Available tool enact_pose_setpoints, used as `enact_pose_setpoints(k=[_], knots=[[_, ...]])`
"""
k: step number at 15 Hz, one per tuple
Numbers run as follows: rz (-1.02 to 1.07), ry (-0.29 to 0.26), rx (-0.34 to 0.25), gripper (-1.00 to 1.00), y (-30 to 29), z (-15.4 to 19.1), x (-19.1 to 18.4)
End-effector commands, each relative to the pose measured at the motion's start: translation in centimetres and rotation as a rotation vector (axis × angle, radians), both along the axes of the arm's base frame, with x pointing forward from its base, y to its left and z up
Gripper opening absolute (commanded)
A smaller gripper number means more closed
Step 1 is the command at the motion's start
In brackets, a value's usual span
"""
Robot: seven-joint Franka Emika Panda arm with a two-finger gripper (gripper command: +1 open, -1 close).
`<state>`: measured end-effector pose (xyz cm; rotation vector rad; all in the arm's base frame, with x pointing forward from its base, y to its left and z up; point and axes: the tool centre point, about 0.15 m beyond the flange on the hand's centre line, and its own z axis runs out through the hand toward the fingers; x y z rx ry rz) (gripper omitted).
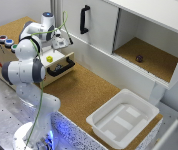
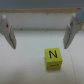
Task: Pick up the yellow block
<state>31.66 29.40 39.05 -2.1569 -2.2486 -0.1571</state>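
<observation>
Item: yellow block (image 2: pixel 53 58), marked "N", lying in open drawer (image 1: pixel 64 56). My gripper (image 2: pixel 41 31) above it, fingers (image 2: pixel 8 32) spread wide, holding nothing. Status: approach done; descent, grasp, lift outstanding.

1. The arm (image 1: pixel 26 70) has glossy white rounded shells with dark grey joint bands.
2. A thin yellow-green cable (image 1: pixel 40 100) runs along it.
3. The jaws are slim, pale grey with darker inner pads.

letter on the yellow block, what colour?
Black "N" on the yellow block, clearest in the wrist view.
</observation>
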Motion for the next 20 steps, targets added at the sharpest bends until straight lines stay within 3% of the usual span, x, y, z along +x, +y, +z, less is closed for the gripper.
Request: enact_pose_setpoints(k=[1,7,12,14,15,20], knots=[[0.226,0.03,-0.094,1.0,0.9,-2.6,2.0],[0.218,0.145,-0.069,1.0,0.9,-5.6,3.6],[0.165,0.089,-0.056,1.0,1.5,-6.7,4.5],[0.149,0.097,-0.055,1.0,1.6,-6.8,5.0],[0.129,0.084,-0.062,-1.0,1.7,-7.0,5.4],[0.058,0.108,-0.083,-1.0,2.0,-7.2,6.4]])
